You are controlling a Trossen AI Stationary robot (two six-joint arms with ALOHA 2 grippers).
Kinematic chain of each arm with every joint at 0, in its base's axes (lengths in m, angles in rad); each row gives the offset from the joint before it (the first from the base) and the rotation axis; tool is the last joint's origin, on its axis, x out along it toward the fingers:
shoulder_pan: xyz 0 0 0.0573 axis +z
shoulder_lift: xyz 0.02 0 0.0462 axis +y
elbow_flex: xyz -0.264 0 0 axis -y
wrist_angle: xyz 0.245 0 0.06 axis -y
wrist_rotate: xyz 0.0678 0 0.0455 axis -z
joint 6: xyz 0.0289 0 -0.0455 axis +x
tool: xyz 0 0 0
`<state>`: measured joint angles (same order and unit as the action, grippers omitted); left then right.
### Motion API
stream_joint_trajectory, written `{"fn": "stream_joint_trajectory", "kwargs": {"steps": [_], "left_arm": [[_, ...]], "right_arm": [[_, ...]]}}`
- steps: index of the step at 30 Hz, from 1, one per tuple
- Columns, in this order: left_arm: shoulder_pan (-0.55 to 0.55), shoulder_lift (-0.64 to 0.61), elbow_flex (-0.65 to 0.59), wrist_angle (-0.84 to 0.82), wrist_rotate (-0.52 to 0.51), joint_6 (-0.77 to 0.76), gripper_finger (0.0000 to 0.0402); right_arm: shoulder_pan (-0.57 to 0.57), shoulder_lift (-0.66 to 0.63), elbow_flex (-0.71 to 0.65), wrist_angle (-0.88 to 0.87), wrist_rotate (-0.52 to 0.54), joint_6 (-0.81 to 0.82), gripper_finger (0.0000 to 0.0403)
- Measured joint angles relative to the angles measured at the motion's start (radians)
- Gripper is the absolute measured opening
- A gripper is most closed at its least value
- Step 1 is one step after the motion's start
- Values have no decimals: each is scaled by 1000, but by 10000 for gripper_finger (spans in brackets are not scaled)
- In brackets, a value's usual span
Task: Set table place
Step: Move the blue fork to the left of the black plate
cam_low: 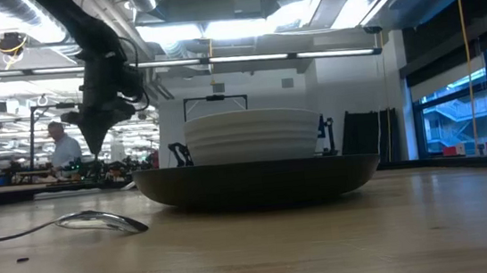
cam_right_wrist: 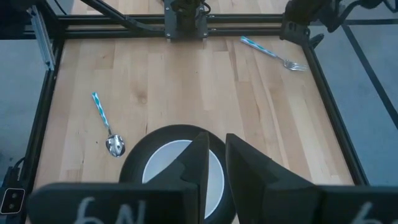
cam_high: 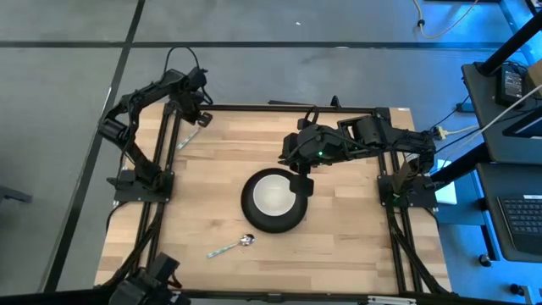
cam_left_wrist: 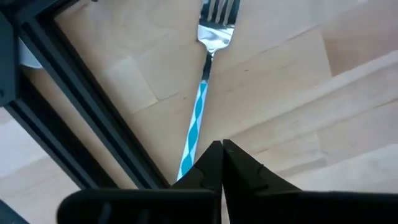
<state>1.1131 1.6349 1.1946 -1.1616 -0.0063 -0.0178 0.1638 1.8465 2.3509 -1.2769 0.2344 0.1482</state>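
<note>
The table, a broad span of pale wood planks inside a thin black frame, carries everything, and the black plate sits near its middle with a white bowl resting in it. Taking the plate as the landmark, the right claw hangs just over the plate's right rim, its fingers drawn almost together with only a thin gap and nothing between them. The left claw is well away from the plate, at the table's far left corner, poised above the fork; its fingers are pressed together at the handle's end, gripping nothing so far as the wrist view shows. The spoon lies just off the plate's near left side. The dishes look placed, so the step in hand seems to be fetching the fork. That would call for spreading the left claw, lowering over the blue-and-white handle and pinching it. The fork lies close beside the black frame rail, so room there is tight; bare wood left of the plate offers plenty of space to set it down.
</note>
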Motion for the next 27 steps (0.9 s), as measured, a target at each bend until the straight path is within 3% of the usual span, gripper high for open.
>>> {"fn": "stream_joint_trajectory", "kwargs": {"steps": [13,27], "left_arm": [[20,147,0,22,-11,73,83],[17,186,0,62,-38,106,91]], "right_arm": [[0,0,0,0,-1,1,58],[0,0,0,0,-1,1,58]]}}
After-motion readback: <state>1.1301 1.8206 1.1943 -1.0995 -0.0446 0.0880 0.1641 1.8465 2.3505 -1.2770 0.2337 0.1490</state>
